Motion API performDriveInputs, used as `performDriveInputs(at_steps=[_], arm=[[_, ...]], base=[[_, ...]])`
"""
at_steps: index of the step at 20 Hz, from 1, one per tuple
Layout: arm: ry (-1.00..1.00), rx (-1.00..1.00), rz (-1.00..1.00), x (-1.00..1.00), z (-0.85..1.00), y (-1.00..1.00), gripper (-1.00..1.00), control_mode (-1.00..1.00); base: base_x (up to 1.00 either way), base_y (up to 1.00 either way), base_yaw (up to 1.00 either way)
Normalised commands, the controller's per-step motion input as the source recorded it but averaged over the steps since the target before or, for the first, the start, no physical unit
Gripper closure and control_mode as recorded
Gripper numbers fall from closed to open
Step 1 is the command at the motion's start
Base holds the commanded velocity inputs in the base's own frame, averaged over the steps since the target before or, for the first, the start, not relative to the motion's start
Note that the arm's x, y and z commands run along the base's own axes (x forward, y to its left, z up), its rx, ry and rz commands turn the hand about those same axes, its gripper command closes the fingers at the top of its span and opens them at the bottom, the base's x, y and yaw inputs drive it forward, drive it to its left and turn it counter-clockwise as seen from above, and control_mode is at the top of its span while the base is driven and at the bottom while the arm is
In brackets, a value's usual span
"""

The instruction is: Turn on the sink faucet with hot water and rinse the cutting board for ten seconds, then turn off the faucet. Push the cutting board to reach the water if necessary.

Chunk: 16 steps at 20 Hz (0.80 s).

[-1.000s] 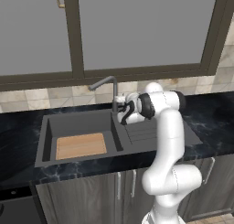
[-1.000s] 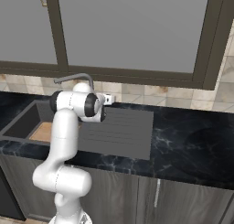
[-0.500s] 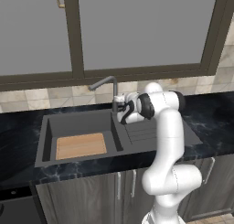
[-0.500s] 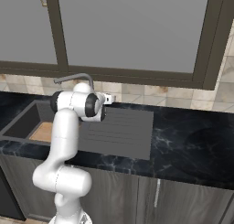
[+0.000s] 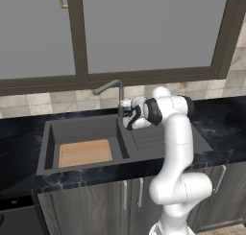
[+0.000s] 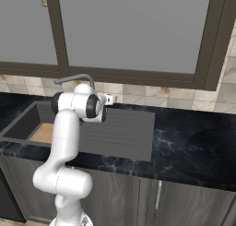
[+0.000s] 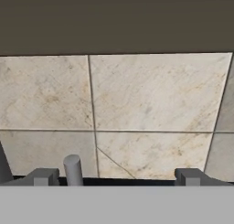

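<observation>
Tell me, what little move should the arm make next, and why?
Probably nudge the open gripper sideways so a finger presses the small lever on the faucet. The hand sits right by the faucet post, the lever stands just inside one finger, no water is running, and the cutting board lies dry in the sink.

Rendered home kitchen. Black marbled countertop (image 5: 226, 128) runs left to right over grey base cabinets (image 6: 184, 204) with bar handles. Dark matte sink (image 5: 48, 143) with ribbed drainboard is set in it, slim grey faucet (image 5: 119, 92) at the far edge. Beige tile backsplash (image 7: 151, 95) behind, dark-framed frosted cabinet doors (image 5: 144, 28) above.
</observation>
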Motion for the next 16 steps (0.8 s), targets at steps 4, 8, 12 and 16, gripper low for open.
performDriveInputs(at_steps=[4, 8, 12, 16], arm=[[0.00, 0.00, 0.00, 0.02, 0.00, 0.00, -1.00, -1.00], [0.00, 0.00, 0.00, 0.02, 0.00, 0.00, -1.00, -1.00], [0.00, 0.00, 0.00, 0.03, 0.00, 0.00, -1.00, -1.00], [0.00, 0.00, 0.00, 0.07, 0.00, 0.00, -1.00, -1.00]], base=[[0.00, 0.00, 0.00], [0.00, 0.00, 0.00], [0.00, 0.00, 0.00], [0.00, 0.00, 0.00]])
